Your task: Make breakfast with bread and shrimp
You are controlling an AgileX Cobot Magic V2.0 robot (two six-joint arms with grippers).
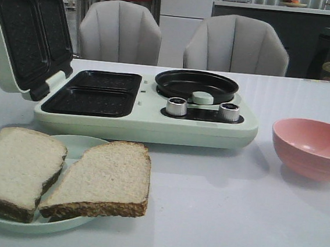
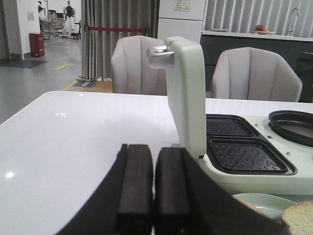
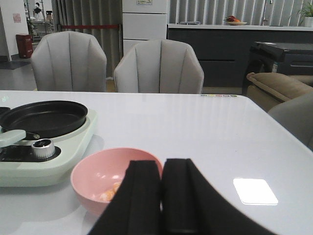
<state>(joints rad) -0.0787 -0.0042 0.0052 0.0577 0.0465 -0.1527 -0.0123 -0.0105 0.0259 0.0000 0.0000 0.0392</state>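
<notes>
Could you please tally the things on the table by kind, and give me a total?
Bread slices: 2
Plates: 1, pale green, under the bread
Bowls: 1, pink
Breakfast makers: 1, lid open
Total: 5

1. The front view sits low, near the desk (image 1: 232,212), and faces forward across it; the plate (image 1: 78,145) of bread (image 1: 104,179) is closest, the breakfast maker (image 1: 147,125) behind it.
2. The left wrist view looks over its tool (image 2: 152,188) from low, close to the maker's raised lid (image 2: 188,95).
3. The right wrist view looks over its tool (image 3: 161,196), close above the pink bowl (image 3: 95,171).
4. All three share the maker's round pan (image 1: 196,84).
</notes>
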